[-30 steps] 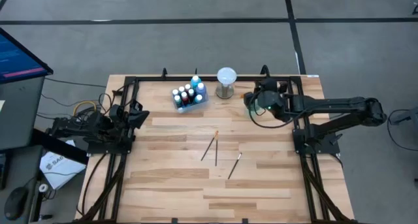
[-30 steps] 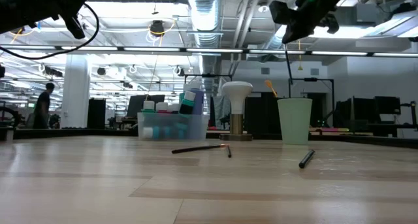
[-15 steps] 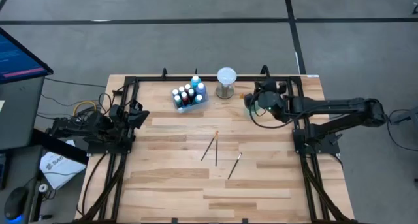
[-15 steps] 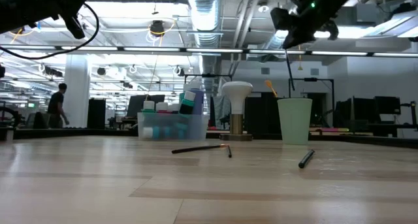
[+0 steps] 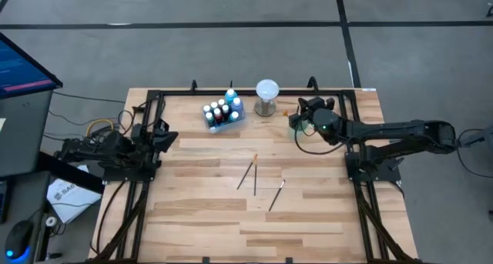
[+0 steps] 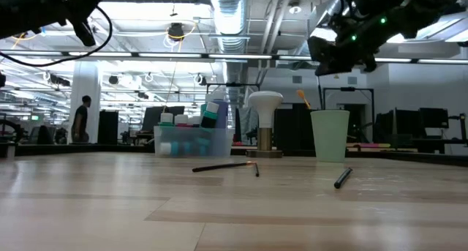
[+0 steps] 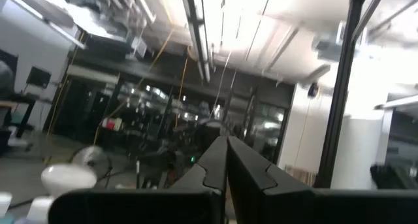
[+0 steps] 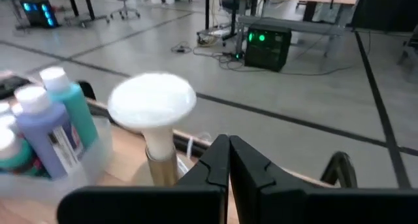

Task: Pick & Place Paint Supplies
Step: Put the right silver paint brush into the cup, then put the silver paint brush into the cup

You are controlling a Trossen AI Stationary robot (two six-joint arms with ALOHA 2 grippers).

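Several white-capped paint bottles (image 5: 223, 111) stand in a clear bin (image 6: 191, 143) at the table's far side, also in the right wrist view (image 8: 47, 118). Three thin brushes (image 5: 246, 175) (image 5: 255, 163) (image 5: 276, 195) lie flat mid-table. One more brush (image 6: 302, 98) stands in a pale cup (image 6: 330, 135). My right gripper (image 5: 300, 115) hangs shut above that cup (image 6: 326, 61), pointing toward the white globe (image 8: 151, 100), its fingers closed together with nothing seen between them (image 8: 228, 152). My left gripper (image 5: 165, 133) waits shut at the table's left edge (image 7: 227, 160).
The white globe on its metal base (image 5: 266, 95) stands between the bin and the cup. A black frame (image 5: 254, 93) runs along the far, left and right table edges. Bare wood (image 5: 208, 222) lies in front of the brushes.
My right gripper has come down toward the cup and shifted a little toward the table's right, staying shut. The brushes, bin and cup have not moved.
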